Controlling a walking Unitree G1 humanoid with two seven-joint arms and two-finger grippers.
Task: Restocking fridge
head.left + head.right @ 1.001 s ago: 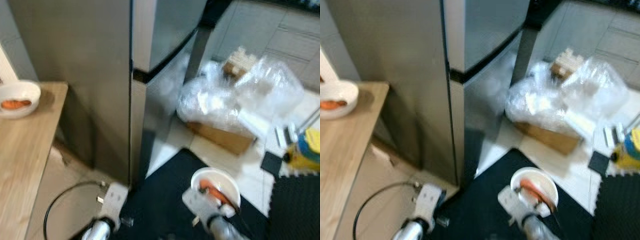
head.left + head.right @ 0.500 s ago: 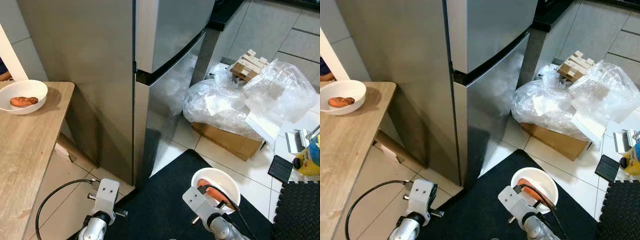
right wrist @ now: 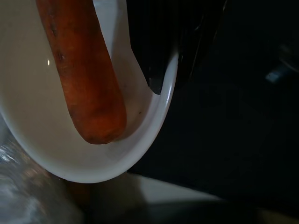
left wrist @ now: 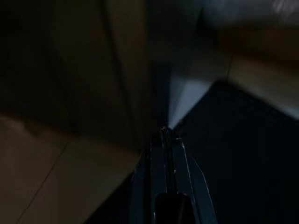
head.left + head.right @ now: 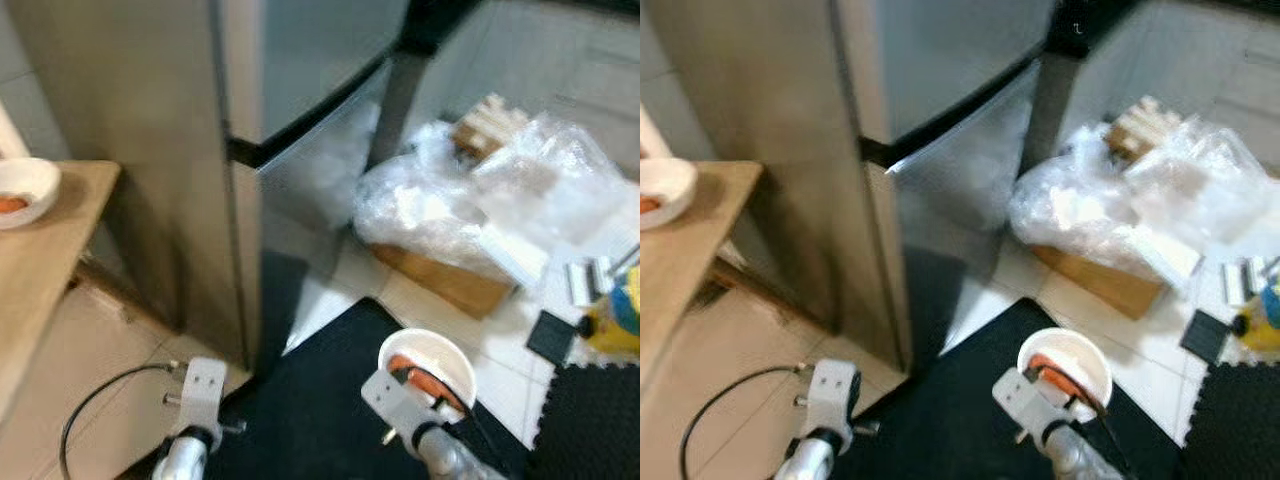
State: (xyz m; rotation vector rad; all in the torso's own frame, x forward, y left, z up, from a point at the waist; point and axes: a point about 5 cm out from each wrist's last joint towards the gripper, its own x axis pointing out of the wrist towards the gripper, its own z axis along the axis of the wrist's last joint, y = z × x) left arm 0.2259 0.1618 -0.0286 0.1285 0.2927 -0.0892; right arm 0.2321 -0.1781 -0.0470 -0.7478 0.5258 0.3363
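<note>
Carrying a white bowl (image 5: 432, 368) low at the right, over the black mat (image 5: 330, 400); right gripper (image 3: 164, 70) has its jaws clamped on the bowl's rim, one finger inside, one outside. Carrot (image 3: 81, 70) lies along the bowl's inner wall, loose, not wedged.

Left gripper (image 4: 167, 140) hangs idle at lower left, jaws closed together, holding nothing, pointing at the floor near the fridge's base.

Fridge (image 5: 300, 90) stands ahead and left, both doors closed; dark seam between upper and lower door visible. Head views blurred, so door handles cannot be made out.

Second bowl (image 5: 20, 190) with something orange in it sits on the wooden worktop (image 5: 40, 270) at far left. Cardboard box (image 5: 450, 280) under clear plastic wrap (image 5: 480, 190) on the tiles to the right of the fridge.

Judgement: step in hand is the approach, bowl not yet near a shelf. To do it well:
- keep the bowl level; a rim pinch gives little hold against tilt and the carrot could roll out
- square up to the door front, staying left of the box and wrap
- free left arm is the one to open the door before the bowl goes up
</note>
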